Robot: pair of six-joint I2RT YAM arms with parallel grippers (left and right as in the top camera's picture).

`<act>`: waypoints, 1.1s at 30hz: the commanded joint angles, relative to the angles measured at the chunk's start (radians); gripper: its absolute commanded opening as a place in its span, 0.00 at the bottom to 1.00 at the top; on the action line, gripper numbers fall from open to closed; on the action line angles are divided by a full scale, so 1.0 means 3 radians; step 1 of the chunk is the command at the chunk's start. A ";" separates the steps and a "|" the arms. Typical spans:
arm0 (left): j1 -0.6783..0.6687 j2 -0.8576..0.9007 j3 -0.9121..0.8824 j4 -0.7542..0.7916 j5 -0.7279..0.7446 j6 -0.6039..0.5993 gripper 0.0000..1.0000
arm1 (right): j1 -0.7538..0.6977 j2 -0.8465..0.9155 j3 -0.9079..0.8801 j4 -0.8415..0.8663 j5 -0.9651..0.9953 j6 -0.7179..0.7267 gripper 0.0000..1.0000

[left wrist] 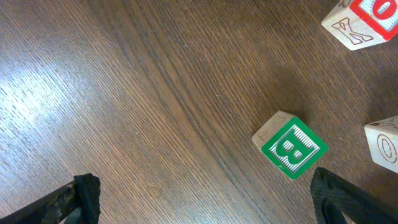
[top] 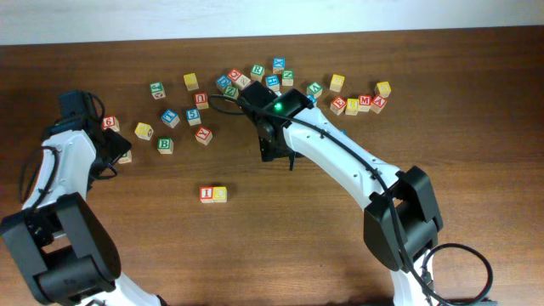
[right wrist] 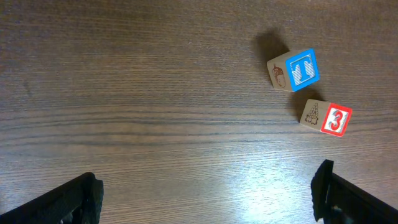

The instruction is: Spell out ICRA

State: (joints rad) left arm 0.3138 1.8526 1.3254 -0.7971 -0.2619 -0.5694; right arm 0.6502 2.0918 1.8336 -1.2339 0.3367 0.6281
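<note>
The wooden table filled the overhead view, and I had two arms on it. The left arm ran along the left edge, and the right arm reached from the near right toward the far middle. The left gripper had its fingers wide apart on nothing. A green B cube lay near one fingertip, and two more cubes in that view were cut off by the frame edge. The right gripper was likewise spread and empty over bare wood, with two cubes beyond it: a blue T cube and a red 3 cube.

From above I counted two cubes set apart left of the middle, toward the near side, the red I cube and the yellow C cube, touching side by side. Roughly two dozen others lay scattered along the far side. What I took for the green R cube sat in the far cluster, just beyond the right wrist. The last letter I could not pick out at that size. A couple of cubes were partly hidden under the wrists.
</note>
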 commanded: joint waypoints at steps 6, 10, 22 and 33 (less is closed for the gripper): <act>0.0005 -0.0074 -0.0013 -0.0003 -0.0011 -0.0009 0.99 | -0.0015 -0.0029 0.0041 -0.0001 0.0051 0.0017 0.98; 0.0005 -0.0074 -0.0013 -0.0003 -0.0011 -0.0009 0.99 | -0.0015 -0.0029 0.0042 -0.0001 0.0051 0.0017 0.98; 0.0005 -0.0074 -0.0013 -0.0003 -0.0011 -0.0009 0.99 | -0.0014 -0.0029 0.0042 0.0369 -0.0103 0.0017 0.98; 0.0005 -0.0074 -0.0013 -0.0003 -0.0011 -0.0009 0.99 | -0.0095 -0.0065 0.0862 -0.0032 -0.0327 -0.0416 0.04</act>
State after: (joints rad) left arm 0.3138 1.8526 1.3254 -0.7971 -0.2619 -0.5694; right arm 0.6426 2.0941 1.9083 -1.1984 0.2440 0.5674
